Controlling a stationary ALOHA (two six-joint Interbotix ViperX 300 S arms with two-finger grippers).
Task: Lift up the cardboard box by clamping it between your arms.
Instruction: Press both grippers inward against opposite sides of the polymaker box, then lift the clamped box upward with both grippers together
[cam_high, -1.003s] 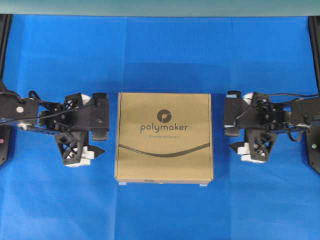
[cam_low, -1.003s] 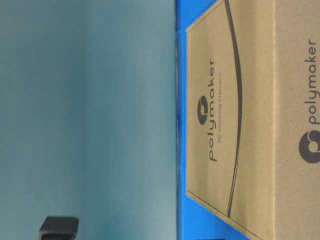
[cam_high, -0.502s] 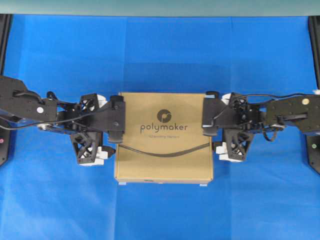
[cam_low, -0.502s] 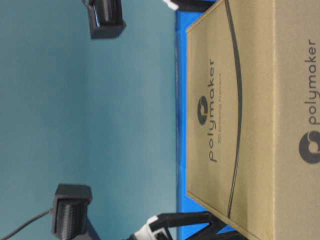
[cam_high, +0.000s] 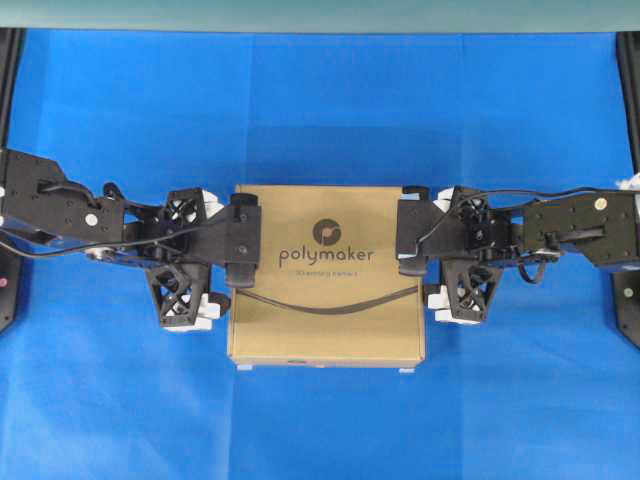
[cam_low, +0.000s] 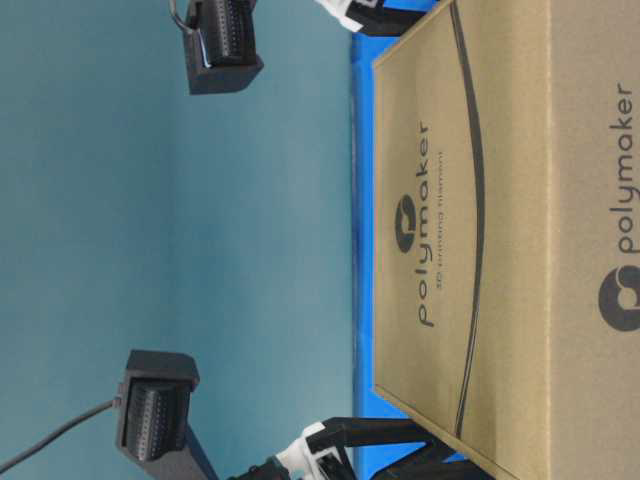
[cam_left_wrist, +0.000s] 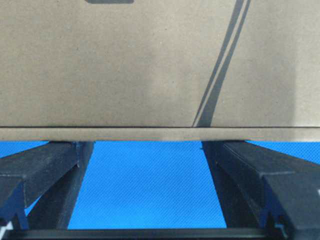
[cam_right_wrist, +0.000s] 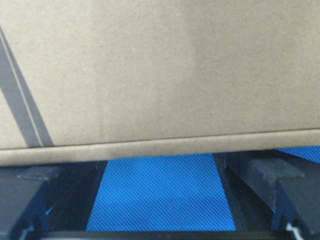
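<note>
Overhead exterior view: a flat, square cardboard box (cam_high: 327, 275) printed with the word "polymaker", a round emblem and a curved dark line lies in the middle of a blue table cover (cam_high: 320, 100). Two black arms reach in from either side. The left gripper (cam_high: 232, 255) sits at the box's left edge and the right gripper (cam_high: 418, 243) at its right edge — each with a black camera block overlapping the box top. In the left wrist view the two dark fingers (cam_left_wrist: 47, 170) are spread wide apart, their tips running under the box's near edge with blue cover between them. The right wrist view shows the same: fingers (cam_right_wrist: 265, 182) spread, nothing pinched between them — the box edge (cam_right_wrist: 160, 145) directly ahead.
</note>
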